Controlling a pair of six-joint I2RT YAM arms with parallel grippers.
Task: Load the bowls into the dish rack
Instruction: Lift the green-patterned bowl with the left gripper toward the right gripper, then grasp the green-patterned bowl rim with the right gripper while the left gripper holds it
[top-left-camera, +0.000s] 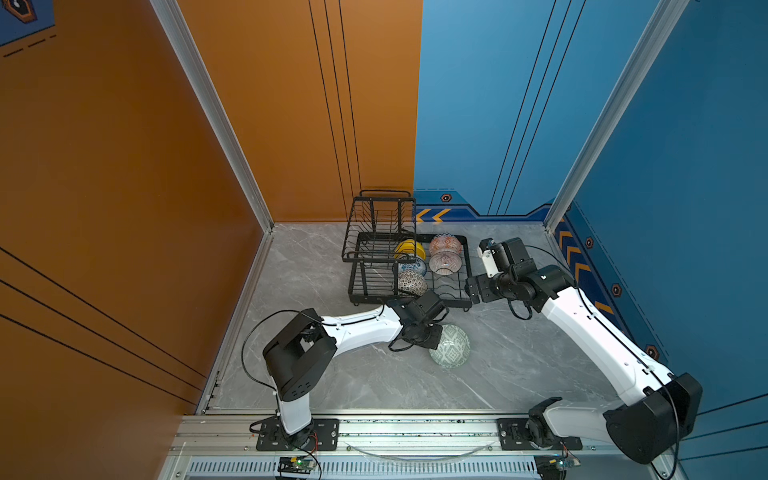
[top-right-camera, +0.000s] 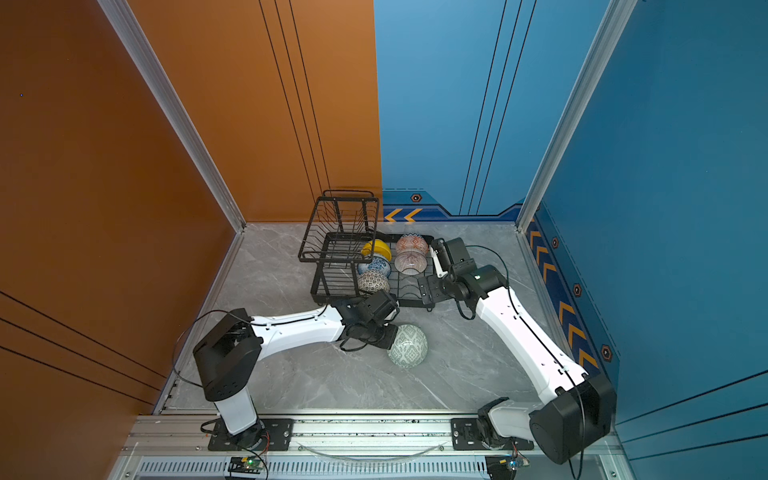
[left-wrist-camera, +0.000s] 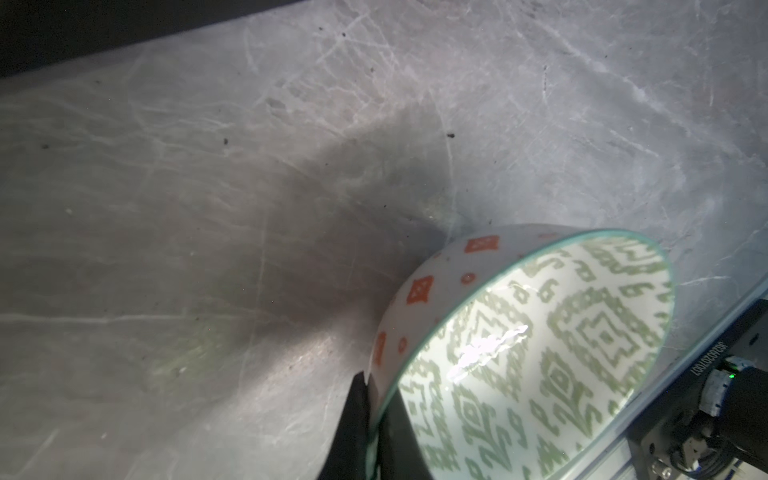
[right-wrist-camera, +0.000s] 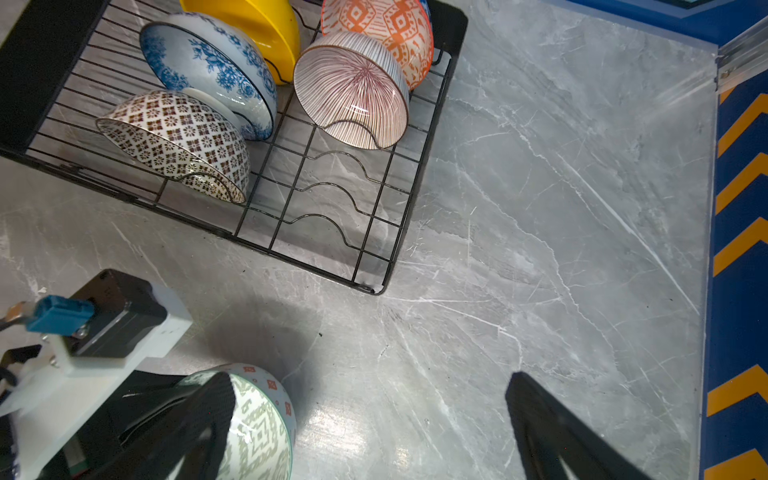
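Though small in both top views, plainly clamped: left gripper (top-left-camera: 434, 337) on the rim of the pale green bowl (top-left-camera: 452, 348), out on the bench (top-left-camera: 332, 374) in front of the dish rack (top-left-camera: 370, 286), apart from it. Only in left wrist view: black fingers (left-wrist-camera: 351, 424) either side of the teal-edged wall, bowl tipped on edge, green pattern inside, orange marks outside. Cannot tell whether lifted clear or touching the bench.

Spread wide over the bench: right gripper (right-wrist-camera: 369, 376), near the rack's front right corner.

Best in right wrist view, five bowls on edge in the lower tray: yellow bowl (right-wrist-camera: 257, 25), blue-white bowl (right-wrist-camera: 208, 62), black-white bowl (right-wrist-camera: 174, 141) in one row; orange-white bowl (right-wrist-camera: 386, 25), pink-lined bowl (right-wrist-camera: 353, 87) in the next. Upper basket (top-left-camera: 380, 226) out of that view; in top views, raised over the rack's far left end.
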